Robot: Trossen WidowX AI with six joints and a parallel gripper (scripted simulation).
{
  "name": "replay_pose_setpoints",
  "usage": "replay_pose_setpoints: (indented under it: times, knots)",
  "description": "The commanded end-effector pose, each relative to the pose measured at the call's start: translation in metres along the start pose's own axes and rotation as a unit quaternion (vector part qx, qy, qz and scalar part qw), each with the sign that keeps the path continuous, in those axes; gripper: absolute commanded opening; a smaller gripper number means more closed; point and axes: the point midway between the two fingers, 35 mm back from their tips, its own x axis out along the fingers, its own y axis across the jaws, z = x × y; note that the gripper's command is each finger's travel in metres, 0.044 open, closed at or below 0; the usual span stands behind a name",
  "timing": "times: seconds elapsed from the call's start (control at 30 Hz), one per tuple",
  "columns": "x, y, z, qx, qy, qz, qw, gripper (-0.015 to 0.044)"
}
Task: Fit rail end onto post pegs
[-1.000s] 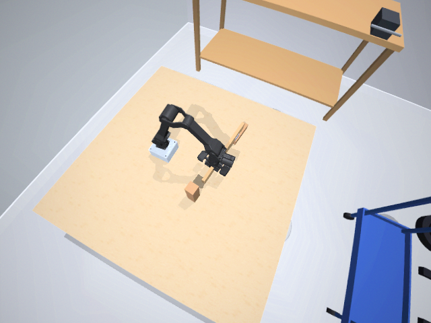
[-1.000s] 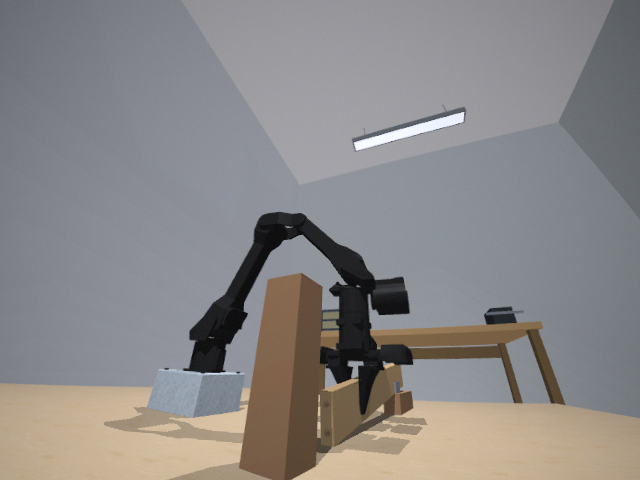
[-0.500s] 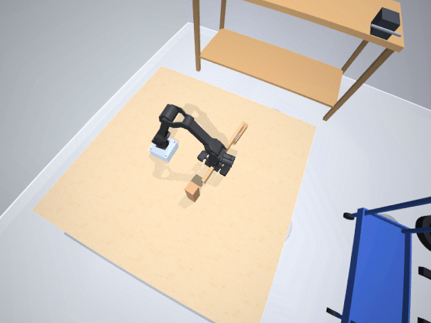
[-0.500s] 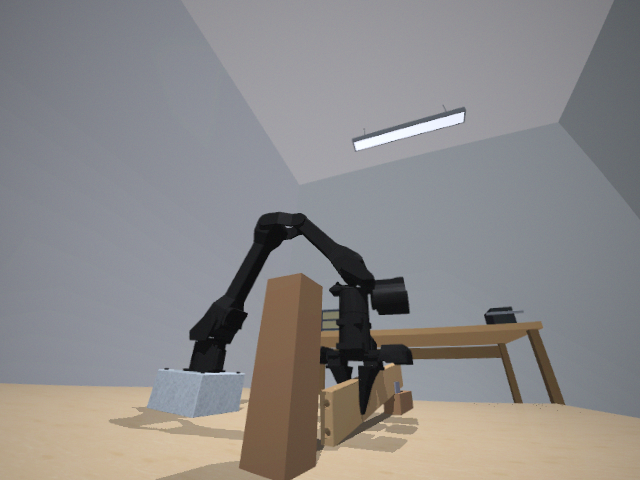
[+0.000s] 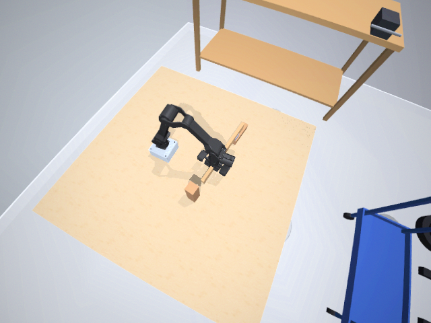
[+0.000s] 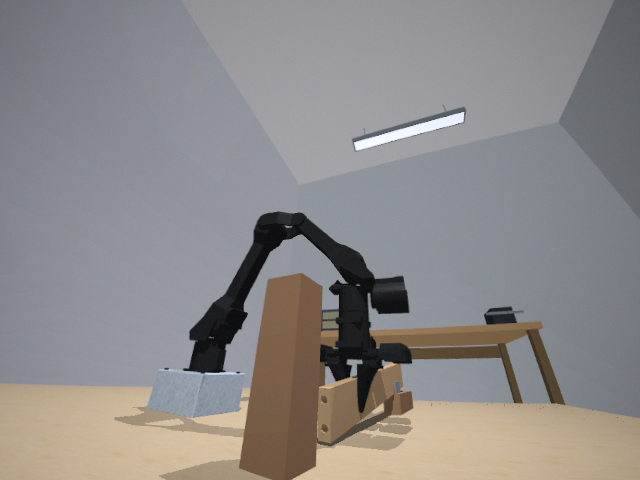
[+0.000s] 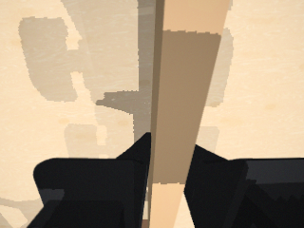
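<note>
The wooden rail (image 5: 207,173) (image 6: 341,405) (image 7: 187,104) slopes down from the low footboard block (image 5: 244,130) (image 6: 403,403) to its near end, which is at or just above the table. Two holes show in its near end face. The far end is by the grey bracket (image 6: 397,386); its exact seating is too small to tell. The brown post (image 5: 192,192) (image 6: 281,372) stands upright in front of the near end, with a gap between them in the top view. Its pegs are hidden. My gripper (image 5: 213,163) (image 6: 353,395) (image 7: 160,137) points down and is shut on the rail, between its middle and near end.
The pale arm base block (image 5: 163,150) (image 6: 196,392) stands to the left of the rail. A wooden workbench (image 5: 271,66) (image 6: 454,333) is beyond the tabletop, and a blue cart (image 5: 379,264) is off its right side.
</note>
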Motion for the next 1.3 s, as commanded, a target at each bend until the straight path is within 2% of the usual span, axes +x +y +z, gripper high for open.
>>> replay_pose_setpoints:
  times: [0.0, 1.27]
  knots:
    - [-0.006, -0.003, 0.001, -0.001, -0.002, -0.004, 1.0, 0.0]
    - [-0.025, -0.006, 0.001, -0.001, -0.003, -0.004, 1.0, 0.0]
